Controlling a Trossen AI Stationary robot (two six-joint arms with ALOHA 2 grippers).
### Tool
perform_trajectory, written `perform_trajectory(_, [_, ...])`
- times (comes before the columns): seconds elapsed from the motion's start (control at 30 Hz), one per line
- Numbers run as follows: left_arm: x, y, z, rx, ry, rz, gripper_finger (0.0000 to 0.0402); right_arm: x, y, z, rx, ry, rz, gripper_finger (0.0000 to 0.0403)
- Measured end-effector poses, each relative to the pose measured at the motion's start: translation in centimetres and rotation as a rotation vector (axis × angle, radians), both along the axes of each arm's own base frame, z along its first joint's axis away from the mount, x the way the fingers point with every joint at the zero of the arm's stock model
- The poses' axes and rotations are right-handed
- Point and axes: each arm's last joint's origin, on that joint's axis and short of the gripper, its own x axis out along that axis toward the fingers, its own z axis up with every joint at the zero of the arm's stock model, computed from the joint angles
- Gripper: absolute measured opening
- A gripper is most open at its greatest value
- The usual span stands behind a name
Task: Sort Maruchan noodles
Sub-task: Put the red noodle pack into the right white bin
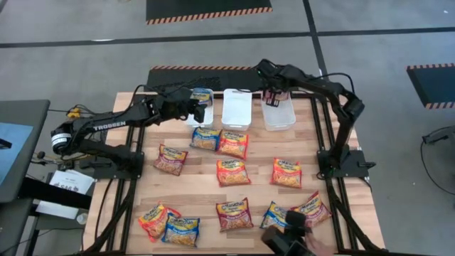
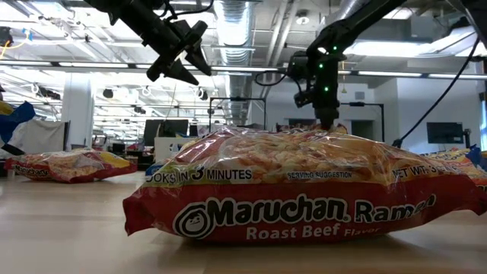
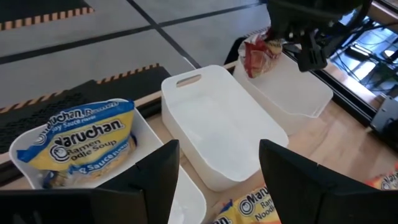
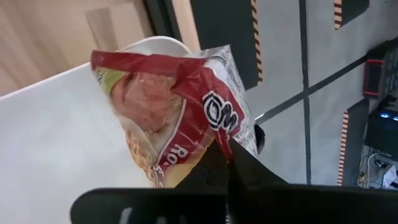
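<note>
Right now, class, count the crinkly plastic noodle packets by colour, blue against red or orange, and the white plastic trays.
Blue crinkly plastic noodle packets: 4
Red or orange packets: 8
White rectangular plastic trays: 3
Total: 15

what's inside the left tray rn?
One blue Maruchan packet stands in the left tray; the open left gripper hovers beside it. The packet hides the tray floor beneath it.
</note>
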Motion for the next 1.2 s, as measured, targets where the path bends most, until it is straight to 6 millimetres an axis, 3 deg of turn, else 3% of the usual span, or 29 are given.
perform_trajectory(0.13, [-0.1, 0.2, 0.0, 0.000, 0.001, 0.010, 0.0208, 0.5, -0.1, -1.0, 0.018, 0.039, 0.029, 0.0010])
perform_trajectory(0.3, [-0.2, 0.4, 0.0, 0.000, 0.000, 0.019, 0.0208, 1.2, 0.2, -2.0, 0.034, 0.067, 0.057, 0.0046])
perform_trajectory(0.63, [-0.2, 0.4, 0.0, 0.001, 0.000, 0.019, 0.0208, 2.0, 1.2, -1.6, 0.027, 0.054, 0.096, 0.0092])
perform_trajectory(1.0, [-0.2, 0.4, 0.0, 0.001, 0.000, 0.019, 0.0208, 1.9, 0.8, -1.1, -0.062, 0.105, 0.038, 0.0190])
perform_trajectory(1.2, [-0.2, 0.4, 0.0, 0.000, -0.002, 0.019, 0.0208, 1.9, 0.4, -0.8, -0.051, 0.068, 0.041, 0.0207])
